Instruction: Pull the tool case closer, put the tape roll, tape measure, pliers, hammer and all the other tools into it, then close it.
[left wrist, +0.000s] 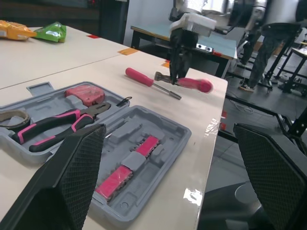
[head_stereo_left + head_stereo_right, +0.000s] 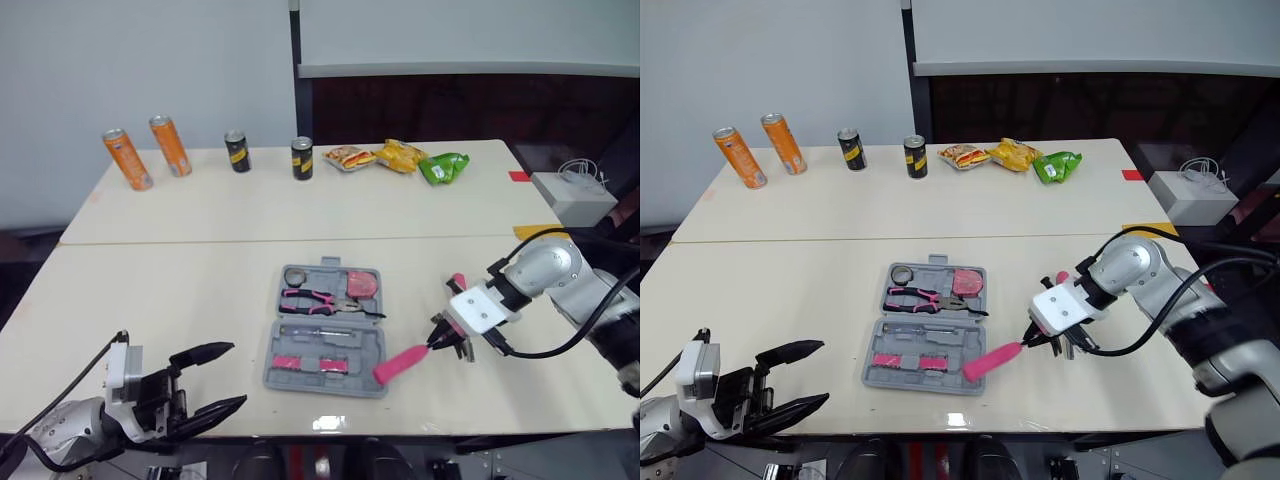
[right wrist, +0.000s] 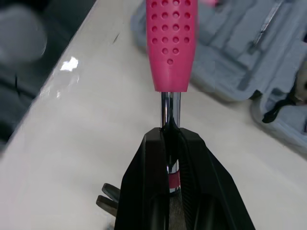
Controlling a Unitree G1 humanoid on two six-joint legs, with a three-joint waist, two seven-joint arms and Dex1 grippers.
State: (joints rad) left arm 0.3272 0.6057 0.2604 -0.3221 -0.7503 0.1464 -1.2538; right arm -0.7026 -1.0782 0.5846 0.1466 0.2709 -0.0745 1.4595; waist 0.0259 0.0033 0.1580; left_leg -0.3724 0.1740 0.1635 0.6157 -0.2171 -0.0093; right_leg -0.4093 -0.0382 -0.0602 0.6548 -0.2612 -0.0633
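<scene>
The right gripper (image 2: 441, 344) is clamped tight on the chrome shaft of the pink-handled claw hammer (image 2: 400, 364) — handle pointing to 8 o'clock, its end at the near right corner of the open grey plastic tool case (image 2: 372, 340), which lies at 9 o'clock. The left gripper (image 2: 238, 374), spread wide and empty, hovers farther off. A pink-handled screwdriver (image 2: 457, 282) lies at 12 o'clock — out of the way, I judge.
</scene>
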